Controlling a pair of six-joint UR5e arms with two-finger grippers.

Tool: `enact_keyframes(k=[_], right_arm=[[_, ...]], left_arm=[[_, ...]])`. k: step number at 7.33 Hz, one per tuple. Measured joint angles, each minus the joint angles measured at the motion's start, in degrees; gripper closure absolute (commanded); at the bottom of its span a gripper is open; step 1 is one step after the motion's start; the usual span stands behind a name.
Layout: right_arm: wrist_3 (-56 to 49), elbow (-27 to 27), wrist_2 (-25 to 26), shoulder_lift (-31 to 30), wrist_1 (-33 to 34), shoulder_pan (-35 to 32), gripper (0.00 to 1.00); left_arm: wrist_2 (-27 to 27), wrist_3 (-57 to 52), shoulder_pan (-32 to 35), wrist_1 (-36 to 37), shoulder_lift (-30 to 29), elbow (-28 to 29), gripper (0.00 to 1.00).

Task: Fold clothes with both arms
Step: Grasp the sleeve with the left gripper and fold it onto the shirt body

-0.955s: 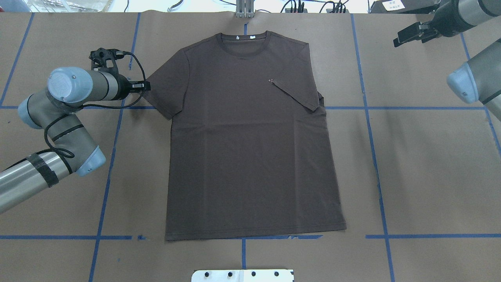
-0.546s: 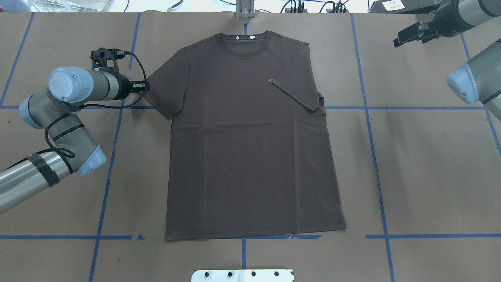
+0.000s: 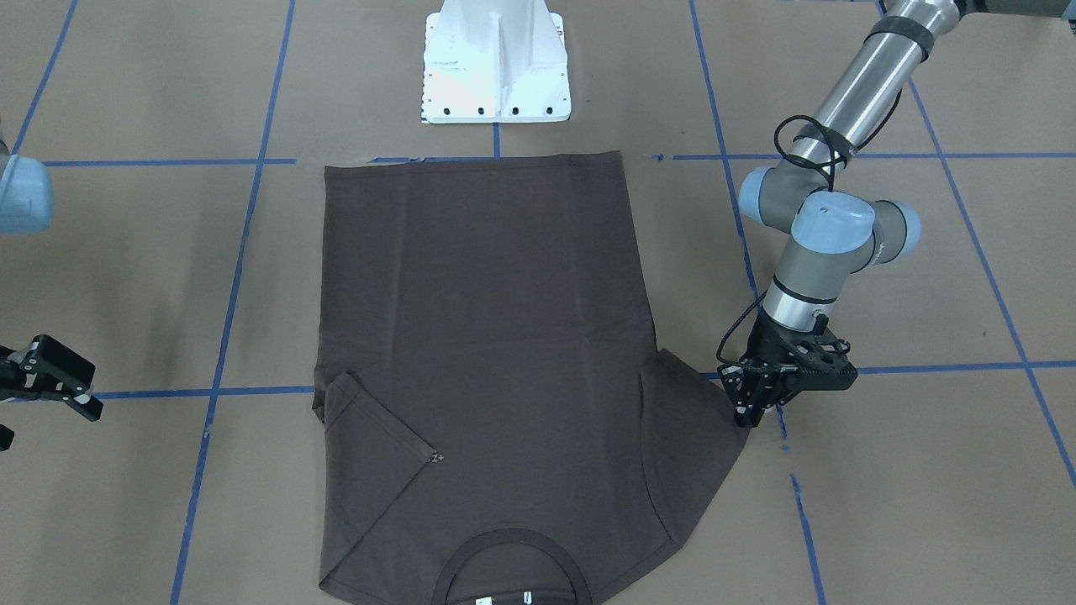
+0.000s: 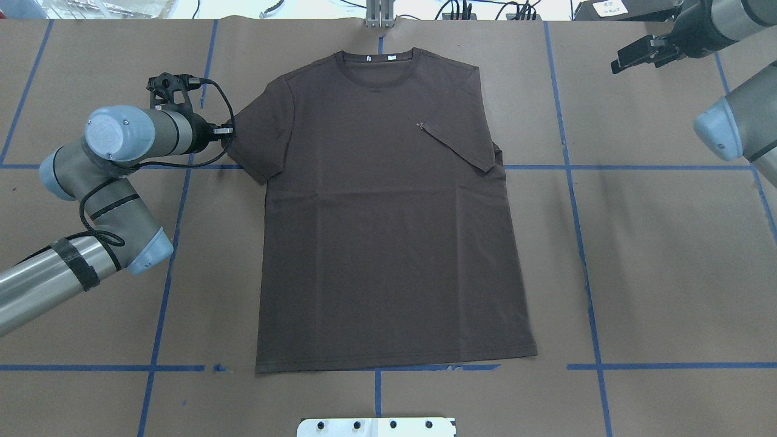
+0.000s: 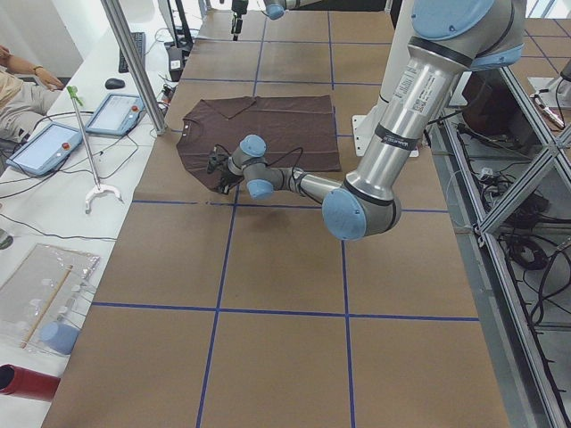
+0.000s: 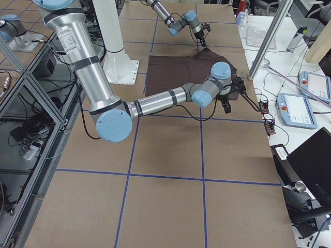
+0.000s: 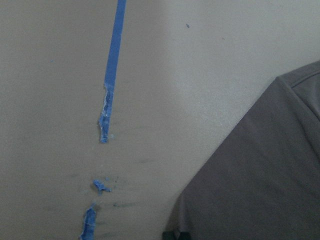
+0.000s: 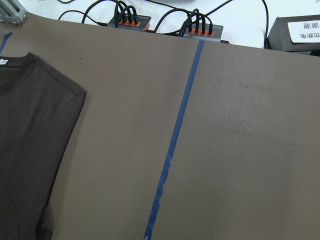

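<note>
We see the T-shirt (image 4: 388, 243) spread flat on the table (image 4: 668, 273), its unfolded sleeve (image 4: 258, 145) lying just inward of our left gripper (image 3: 746, 412) at the cuff, with the right gripper (image 4: 625, 59) well apart, and the left's jaws are closed, the right's wide open.

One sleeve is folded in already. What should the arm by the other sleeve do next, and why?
Probably keep the left gripper closed on the edge of the flat sleeve and carry it inward. Its tip sits right at that hem, and the other sleeve already lies folded onto the T-shirt, so this one seems next.
</note>
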State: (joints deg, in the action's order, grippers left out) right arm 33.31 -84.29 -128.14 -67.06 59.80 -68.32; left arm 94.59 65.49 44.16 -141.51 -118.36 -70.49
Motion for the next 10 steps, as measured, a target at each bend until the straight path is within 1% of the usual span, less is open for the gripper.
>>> enact_keyframes(k=[1, 2, 4, 6, 7, 8, 9, 10], right_arm=[[0.0, 0.0, 0.0, 0.0, 0.0, 0.0, 0.0], [0.0, -0.1, 0.0, 0.0, 0.0, 0.0, 0.0], [0.1, -0.1, 0.0, 0.0, 0.0, 0.0, 0.0], [0.1, -0.2, 0.3, -0.1, 0.0, 0.0, 0.0], [0.1, -0.2, 0.3, -0.2, 0.0, 0.0, 0.0], [0.1, -0.2, 0.4, -0.2, 0.0, 0.0, 0.0], [0.2, -0.2, 0.4, -0.3, 0.0, 0.0, 0.0], [0.3, -0.2, 0.4, -0.2, 0.0, 0.1, 0.0]], left_arm=[[0.0, 0.0, 0.0, 2.0, -1.5, -0.4, 1.0], [0.0, 0.2, -0.1, 6.2, -3.8, -1.2, 1.0], [0.0, 1.9, -0.6, 16.7, -9.5, -2.8, 1.0], [0.0, 5.3, -2.2, 25.9, -15.4, -2.7, 1.0], [-0.1, 6.3, -2.7, 28.4, -17.5, -1.9, 1.0], [-0.1, 7.2, -3.0, 29.4, -19.3, -0.2, 1.0], [-0.1, 7.8, -3.1, 29.6, -20.7, 1.6, 0.02], [-0.1, 7.6, -3.1, 29.0, -21.2, 2.4, 0.0]])
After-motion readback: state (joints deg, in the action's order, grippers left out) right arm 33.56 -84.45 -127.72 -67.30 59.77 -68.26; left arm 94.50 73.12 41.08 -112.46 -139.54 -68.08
